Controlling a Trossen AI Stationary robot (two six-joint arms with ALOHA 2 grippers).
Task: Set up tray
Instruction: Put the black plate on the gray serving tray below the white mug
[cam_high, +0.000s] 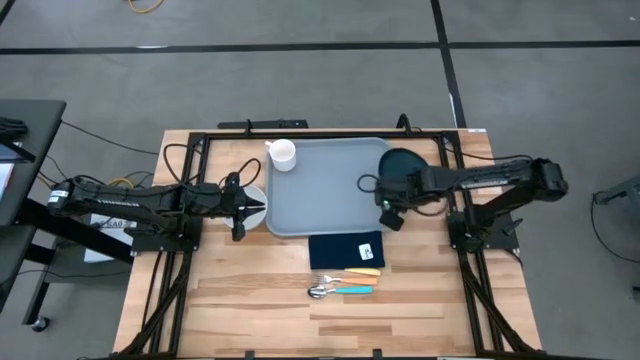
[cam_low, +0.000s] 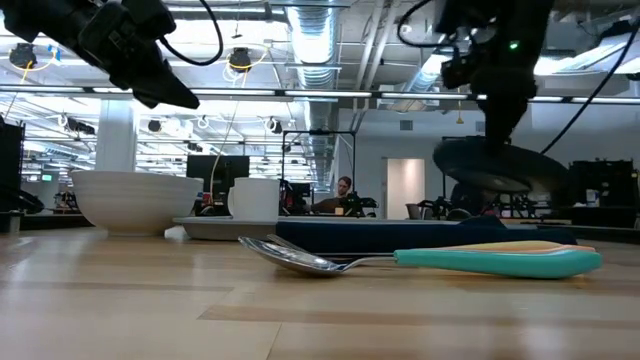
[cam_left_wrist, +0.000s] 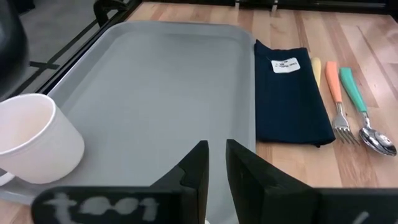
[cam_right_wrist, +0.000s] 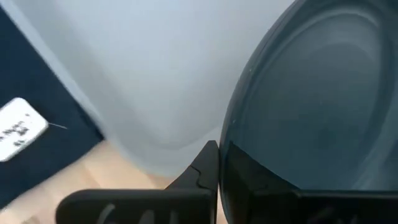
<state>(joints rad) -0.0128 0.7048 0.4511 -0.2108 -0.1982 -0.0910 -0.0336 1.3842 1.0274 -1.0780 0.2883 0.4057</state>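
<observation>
The grey-blue tray lies flat on the wooden table, with a white cup standing in its far left corner. Over its far right corner my right gripper is shut on a round dark teal plate. The low view shows this plate in the air. My left gripper hangs at the tray's left edge above a white bowl. Its fingers are nearly together with nothing between them. A navy napkin and cutlery lie near the tray's front edge. My right gripper pinches the plate's rim between its two fingers, on the side toward the table's near edge. The fingers point steeply down from above. The plate is lifted clear of the tray and table, roughly level below the gripper.
A fork, a spoon and a yellow-handled piece lie side by side on the bare wood in front of the napkin. Black frame rails run along the table's left and right sides. A person sits far back in the room.
</observation>
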